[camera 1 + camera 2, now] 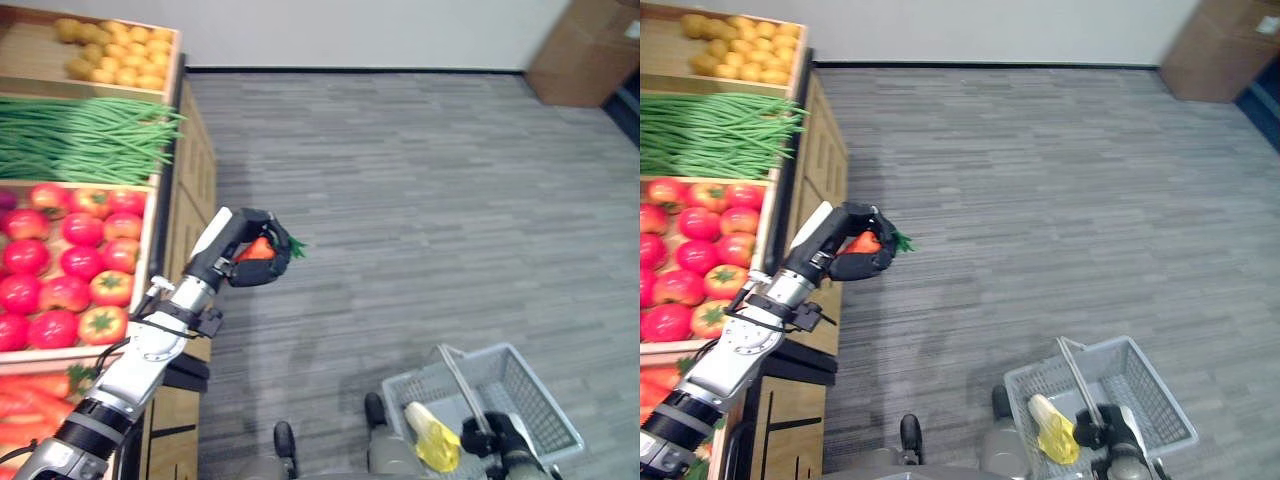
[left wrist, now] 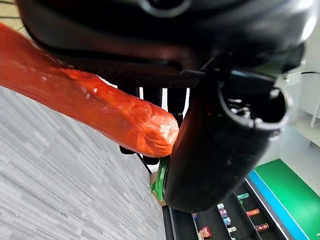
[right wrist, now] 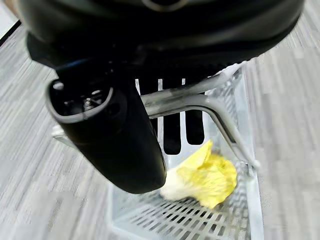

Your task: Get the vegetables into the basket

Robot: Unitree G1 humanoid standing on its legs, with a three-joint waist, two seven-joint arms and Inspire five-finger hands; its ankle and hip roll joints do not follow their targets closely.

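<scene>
Two hands at work: far left, produce stand (image 1: 165, 215) stacked with potatoes (image 1: 115, 55), green beans (image 1: 80, 135), tomatoes (image 1: 65, 265) and more carrots (image 1: 30, 405), then left hand (image 1: 262, 255) out over grey floor (image 1: 420, 200) just beside stand, fingers (image 2: 155, 100) and thumb curled tight round one orange carrot (image 2: 100, 107), green top poking out past fingertips. Further right, low down, right hand (image 1: 1102, 432) with fingers wrapped round metal handle (image 3: 200, 102) of grey plastic basket (image 1: 1160, 400), yellow leafy vegetable (image 3: 205, 177) lying inside basket below those fingers, well apart from carrot.
</scene>
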